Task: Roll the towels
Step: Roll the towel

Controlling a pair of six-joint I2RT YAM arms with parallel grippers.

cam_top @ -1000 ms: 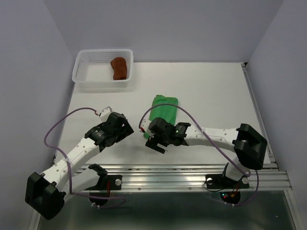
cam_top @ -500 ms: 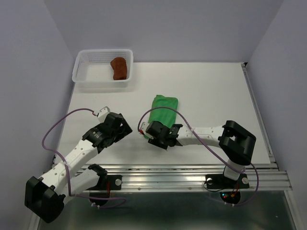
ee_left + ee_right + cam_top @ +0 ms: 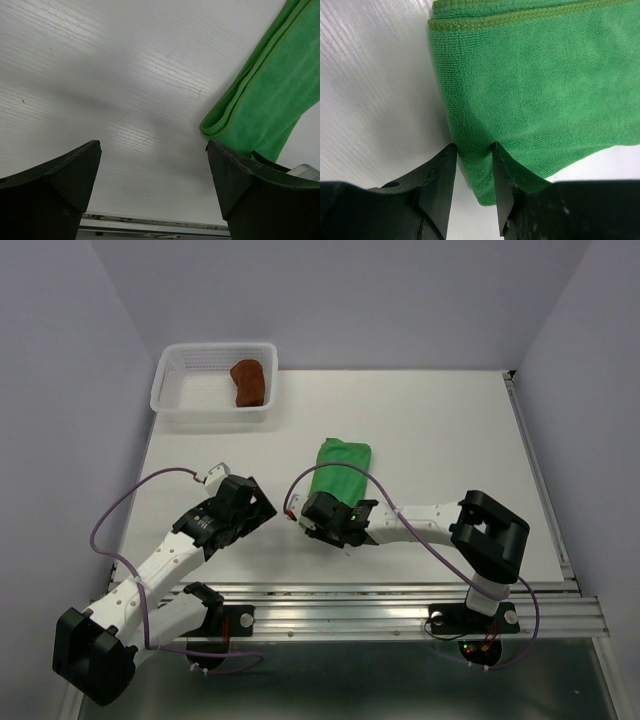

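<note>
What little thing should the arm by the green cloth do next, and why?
Probably lift the right gripper slightly and curl the near edge of the green towel over toward the far end, starting the roll. It is closing on that edge, the towel lies flat and folded, and the brown towel already looks rolled in the basket. The left gripper hangs open beside it.

Bright green towel (image 3: 345, 452) is folded flat into a layered strip with a stitched hem showing. It lies mid-table (image 3: 440, 430), slightly angled, its near corner between the right gripper's closing fingers. Rust-brown towel (image 3: 248, 383) is a short rolled bundle inside the white mesh basket (image 3: 175, 390) at the far left, toward the basket's right side.
</note>
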